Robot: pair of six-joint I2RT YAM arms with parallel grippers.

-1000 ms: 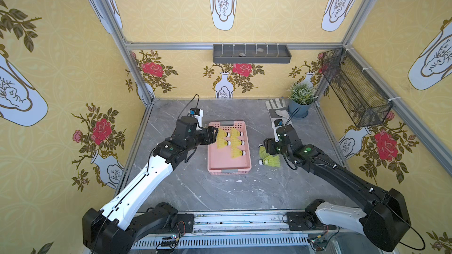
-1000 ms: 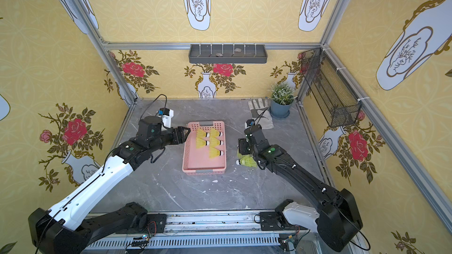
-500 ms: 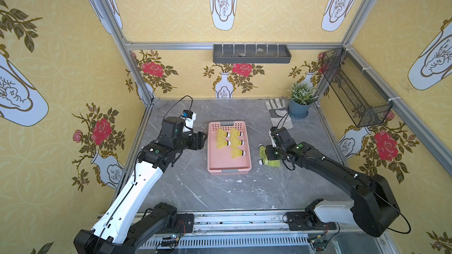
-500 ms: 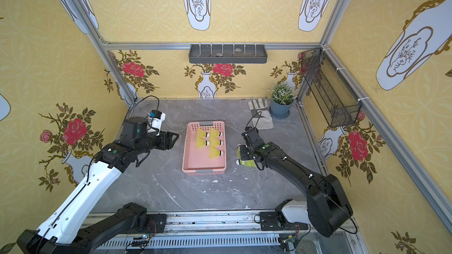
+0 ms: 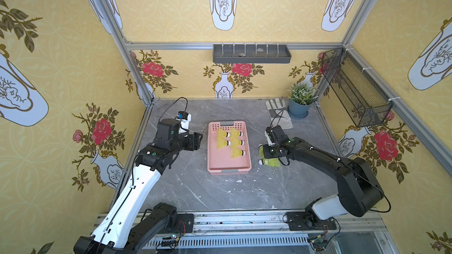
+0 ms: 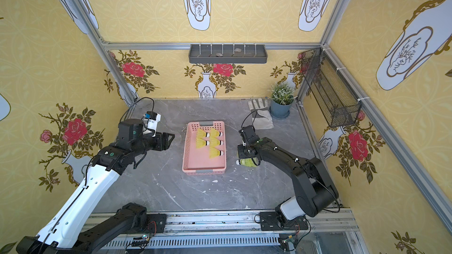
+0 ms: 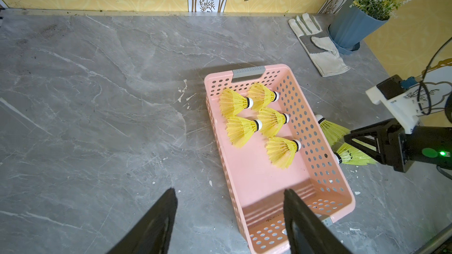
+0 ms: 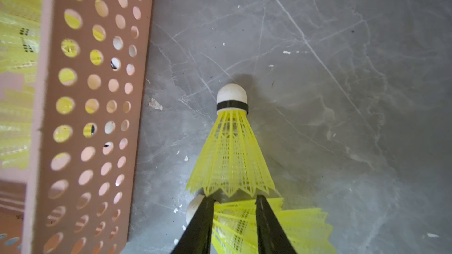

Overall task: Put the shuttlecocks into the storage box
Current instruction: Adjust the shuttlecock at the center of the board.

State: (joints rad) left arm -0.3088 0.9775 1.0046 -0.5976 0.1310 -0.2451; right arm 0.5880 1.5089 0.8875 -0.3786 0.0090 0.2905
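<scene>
The pink storage box [image 5: 227, 163] [image 7: 264, 182] sits mid-table with several yellow shuttlecocks [image 5: 231, 141] [image 7: 269, 120] lying in its far half. Two more shuttlecocks lie on the table just right of the box. One points away from my right gripper [image 8: 232, 147] [image 7: 331, 129]. The other lies crosswise under it [image 8: 293, 228] [image 5: 270, 163]. My right gripper [image 8: 234, 199] [image 5: 269, 151] is low over them, its fingers closed in on the crosswise one's skirt, their tips at the first one's skirt rim. Left of the box, my left gripper [image 7: 229, 191] [image 5: 200, 140] hangs open and empty.
A white work glove [image 5: 278, 116] and a potted plant [image 5: 300, 103] stand at the back right. A grey tray [image 5: 252, 53] hangs on the back wall. A black mesh basket [image 5: 354, 89] hangs on the right wall. The box's perforated wall [image 8: 47, 108] is close beside my right gripper.
My left arm has drawn back from over the box to its left side, staying open. My right gripper has settled onto the two table shuttlecocks and its jaws have narrowed.
</scene>
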